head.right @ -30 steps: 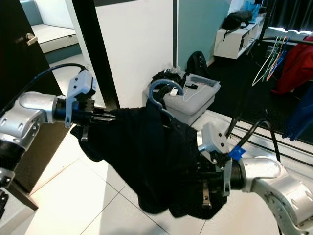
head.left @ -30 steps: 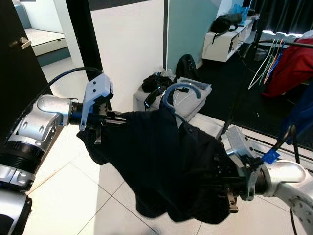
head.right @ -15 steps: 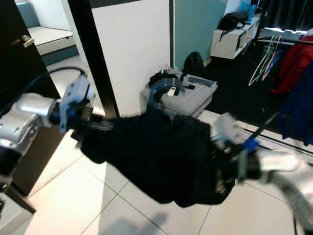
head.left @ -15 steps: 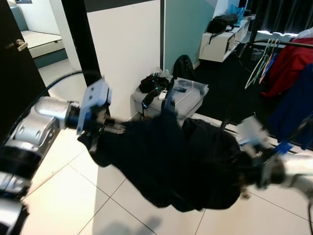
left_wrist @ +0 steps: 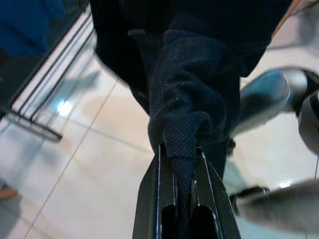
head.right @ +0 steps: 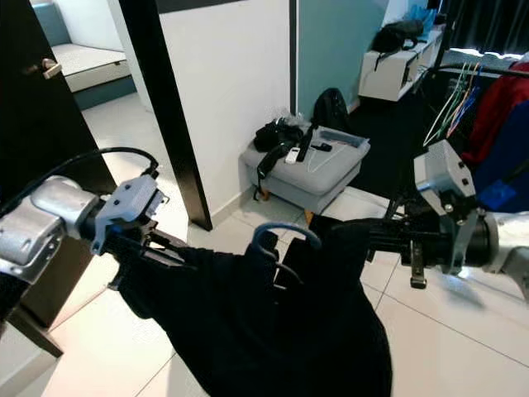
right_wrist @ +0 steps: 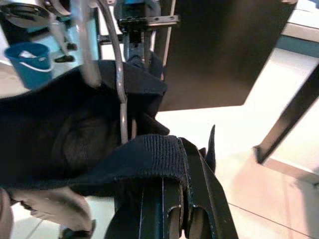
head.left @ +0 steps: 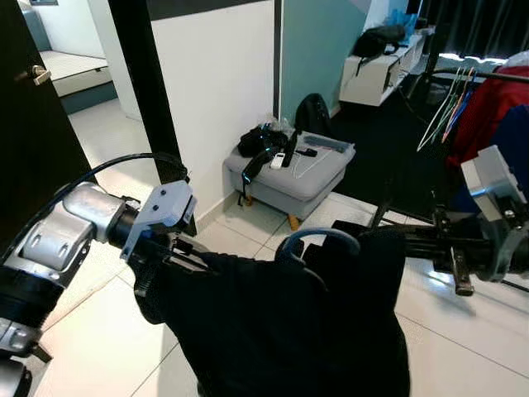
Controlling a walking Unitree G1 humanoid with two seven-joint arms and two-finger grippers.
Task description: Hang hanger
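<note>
Left eye view: a dark, limp garment (head.left: 281,331) sags between the two arms above the glossy white tiled floor (head.left: 91,347), draped on a hanger (head.left: 318,241) whose curved blue-grey hook rises from the collar at the middle. The left gripper (head.left: 192,261) pinches one shoulder of the cloth; in the left wrist view its slim black fingers (left_wrist: 202,174) are clenched on a bunched fold of fine, pebbly knit fabric. The right gripper (head.right: 382,237) holds the other side, stretched out level; in the right wrist view its fingers (right_wrist: 197,174) are clamped over a ribbed, elastic-looking hem, with the hanger's thin grey wire (right_wrist: 119,74) running down just beyond it. Behind the garment stands a padded grey footstool (head.left: 289,174) on short wooden legs, piled with small dark items. To the robot's right, a clothes rail (head.left: 475,74) carries thin wire hangers and red and blue clothing. A black door (head.left: 33,124) with a metal handle is at the left.
</note>
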